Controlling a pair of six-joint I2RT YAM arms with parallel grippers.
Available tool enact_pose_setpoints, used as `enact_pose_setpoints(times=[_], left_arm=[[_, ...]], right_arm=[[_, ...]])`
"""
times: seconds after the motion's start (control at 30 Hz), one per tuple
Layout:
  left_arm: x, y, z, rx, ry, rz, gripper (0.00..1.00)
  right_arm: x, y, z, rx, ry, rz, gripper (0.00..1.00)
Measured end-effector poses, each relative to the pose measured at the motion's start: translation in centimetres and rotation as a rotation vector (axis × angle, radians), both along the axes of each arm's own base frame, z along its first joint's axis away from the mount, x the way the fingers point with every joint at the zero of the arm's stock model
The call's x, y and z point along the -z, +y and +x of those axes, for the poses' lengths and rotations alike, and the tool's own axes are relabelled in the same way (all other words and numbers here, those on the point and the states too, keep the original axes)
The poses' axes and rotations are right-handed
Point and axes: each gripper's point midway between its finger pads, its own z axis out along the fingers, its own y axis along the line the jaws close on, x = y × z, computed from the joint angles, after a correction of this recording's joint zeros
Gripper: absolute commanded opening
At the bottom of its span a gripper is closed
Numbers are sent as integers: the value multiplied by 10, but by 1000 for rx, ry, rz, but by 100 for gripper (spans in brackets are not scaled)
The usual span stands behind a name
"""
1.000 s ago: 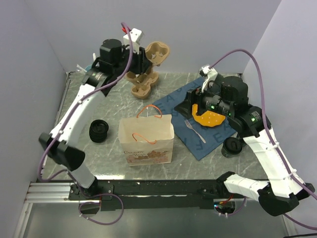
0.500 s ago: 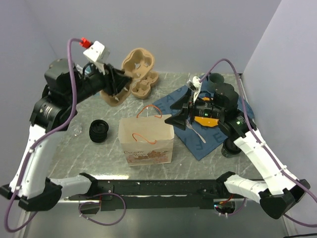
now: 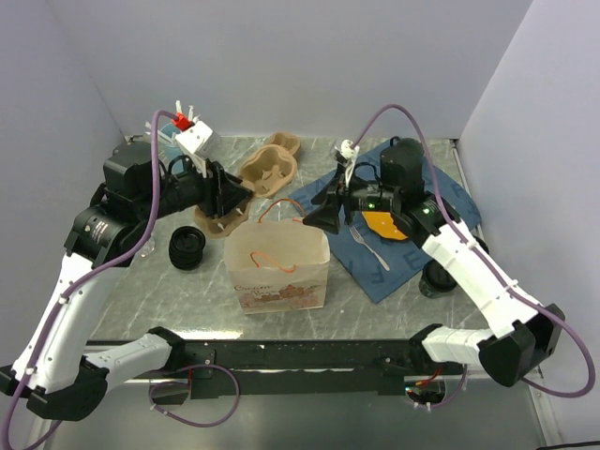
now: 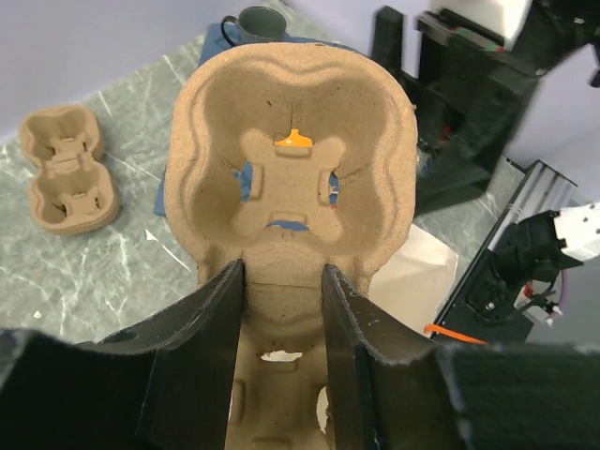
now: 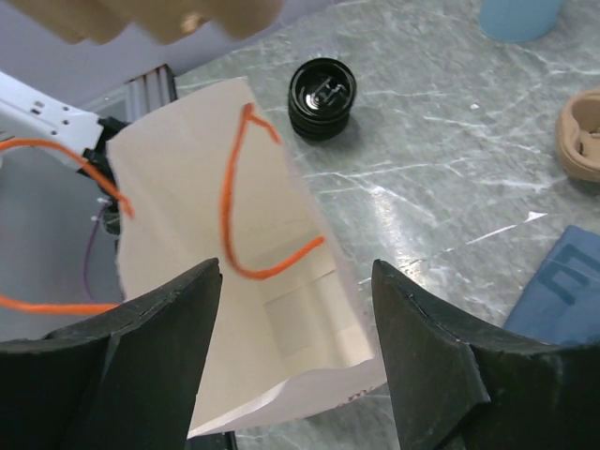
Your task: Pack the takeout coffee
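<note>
A takeout coffee, a small black ribbed cup, stands on the table left of the white paper bag; the right wrist view shows this cup beyond the bag. Another black cup sits at the right, half hidden by my right arm. My left gripper is shut on a brown pulp cup carrier, held in the air behind the bag's left corner. My right gripper hangs open and holds nothing, just above the bag's open mouth.
A second pulp carrier lies at the back of the table. A blue cloth carries an orange plate and a fork. A teal mug stands behind it, and a light-blue cup at the back left.
My left arm has swung the carrier forward from the back towards the bag. My right gripper has left the plate for the bag's right rim, its jaws narrowing somewhat.
</note>
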Motion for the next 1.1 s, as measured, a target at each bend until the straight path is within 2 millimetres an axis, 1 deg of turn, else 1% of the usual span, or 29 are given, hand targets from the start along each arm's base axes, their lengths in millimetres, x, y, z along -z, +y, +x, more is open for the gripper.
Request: enact_pose_setpoints(times=[0.1, 0.2, 0.23, 0.33, 0.4, 0.5, 0.73, 0.83, 1.0, 1.1], left_arm=[[1, -2, -3, 20, 6, -2, 41], [2, -4, -7, 42, 8, -6, 41], [3, -5, -9, 50, 12, -6, 41], [6, -6, -14, 74, 27, -3, 41], [7, -7, -17, 89, 33, -3, 41], [10, -9, -21, 112, 46, -3, 40], [26, -15, -27, 166, 95, 5, 41], [36, -17, -28, 184, 116, 11, 41], [60, -20, -28, 211, 157, 34, 40], [66, -22, -25, 221, 150, 47, 40]], right_arm=[[5, 3, 10, 10, 3, -18, 67], [8, 5, 17, 21, 13, -34, 59], [8, 6, 20, 26, 13, -37, 54], [7, 7, 25, 39, 10, -39, 46], [7, 6, 26, 46, 12, -39, 44], [5, 7, 27, 52, 15, -36, 42], [4, 9, 30, 61, 32, -28, 41], [2, 9, 30, 66, 41, -19, 41], [0, 10, 30, 74, 62, -7, 40], [-1, 12, 29, 71, 64, -3, 40]])
